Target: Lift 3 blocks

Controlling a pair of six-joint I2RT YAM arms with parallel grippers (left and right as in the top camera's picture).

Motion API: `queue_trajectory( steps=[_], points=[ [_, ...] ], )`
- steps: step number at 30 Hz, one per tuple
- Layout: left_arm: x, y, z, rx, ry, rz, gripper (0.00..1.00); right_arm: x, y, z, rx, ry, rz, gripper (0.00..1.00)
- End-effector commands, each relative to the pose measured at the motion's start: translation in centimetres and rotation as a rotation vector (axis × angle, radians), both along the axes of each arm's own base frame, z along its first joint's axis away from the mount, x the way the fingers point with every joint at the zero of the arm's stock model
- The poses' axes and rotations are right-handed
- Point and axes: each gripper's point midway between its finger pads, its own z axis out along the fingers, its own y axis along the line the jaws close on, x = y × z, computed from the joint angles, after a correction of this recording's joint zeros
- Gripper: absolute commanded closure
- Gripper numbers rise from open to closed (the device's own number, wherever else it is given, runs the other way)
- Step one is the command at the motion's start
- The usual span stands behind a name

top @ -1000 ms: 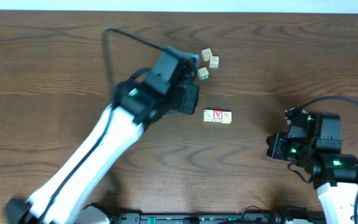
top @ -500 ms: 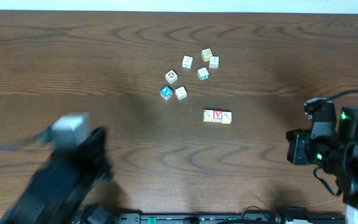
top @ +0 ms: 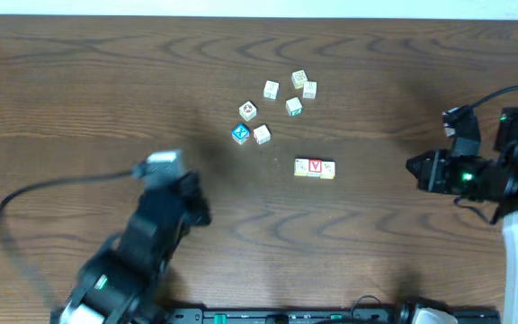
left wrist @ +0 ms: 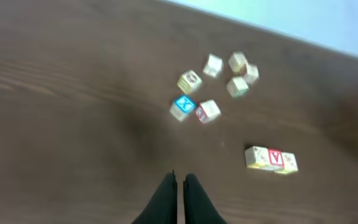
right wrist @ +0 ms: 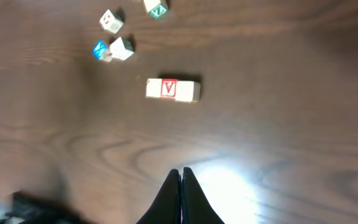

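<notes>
Sitting flush, three wooden cube blocks (top: pixel 315 167) — left pincer (left wrist: pixel 180 178) and right pincer (right wrist: pixel 180 172) clenched, empty.

Tabletop (top: pixel 79 99), dark brown wood, pronounced grain.
Pale wall (top: pixel 259 7) strip along the far edge; one bright glare patch (right wrist: pixel 229 180) on the surface.

So on the dark wood-grain desk (top: pixel 79 90) there's this loose bunch of little cubes, a blue-faced cube (top: pixel 240 134) just beside a pale cube (top: pixel 261 135), a reddish-marked cube (top: pixel 248 111) right behind those, then a green-marked cube (top: pixel 293 106) and three more pale cubes (top: pixel 271 89) further back.
</notes>
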Motion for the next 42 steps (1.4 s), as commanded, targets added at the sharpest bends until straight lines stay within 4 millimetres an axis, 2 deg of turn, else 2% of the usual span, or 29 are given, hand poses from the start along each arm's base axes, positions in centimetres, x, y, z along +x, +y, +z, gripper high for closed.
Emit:
queue_trajectory(
  steps=[1,3,5,7,10,11,15,22,29,33,37,42],
  points=[
    [1.2,-3.8,-2.2,-0.119,0.12,-0.231,0.93,-0.2,-0.1,1.7,0.151,-0.127,0.125,0.99],
    [2.1,-4.1,-1.8,-0.21,0.125,-0.304,0.92,-0.5,-1.2,1.7,0.182,-0.14,0.099,0.99],
    [2.5,-3.9,-0.4,-0.284,0.078,-0.422,0.93,-1.0,-1.4,2.1,0.261,-0.188,0.098,0.99],
    [2.6,-2.3,0.7,-0.347,0.03,-0.49,0.93,-1.3,-1.5,2.2,0.298,-0.242,0.117,0.99],
    [2.7,0.7,-0.2,-0.354,0.047,-0.443,0.92,-1.4,-1.7,1.0,0.311,-0.226,0.103,0.99],
    [2.4,1.1,-0.6,-0.356,0.058,-0.446,0.93,-1.5,-1.6,0.6,0.317,-0.219,0.102,0.99],
    [1.0,0.5,-0.9,-0.407,0.081,-0.53,0.93,-2.2,-1.1,0.0,0.336,-0.195,0.115,0.99],
    [1.3,1.1,-1.5,-0.37,0.09,-0.494,0.93,-4.4,0.1,0.6,0.31,-0.215,0.184,0.99],
    [1.4,1.4,-1.7,-0.333,0.076,-0.496,0.93,-5.3,-0.6,1.6,0.243,-0.266,0.127,0.99],
    [1.6,1.6,-1.9,-0.321,0.08,-0.482,0.93,-5.6,-2.2,1.3,0.23,-0.217,0.008,0.99],
    [2.2,2.5,-2.6,-0.267,0.088,-0.428,0.93,-4.2,-5.9,0.6,0.251,-0.179,-0.204,0.99],
    [3.1,3.6,-3.2,-0.214,0.096,-0.357,0.93,-2.8,-7.3,-1.0,0.254,-0.126,-0.223,0.99]
  ],
)
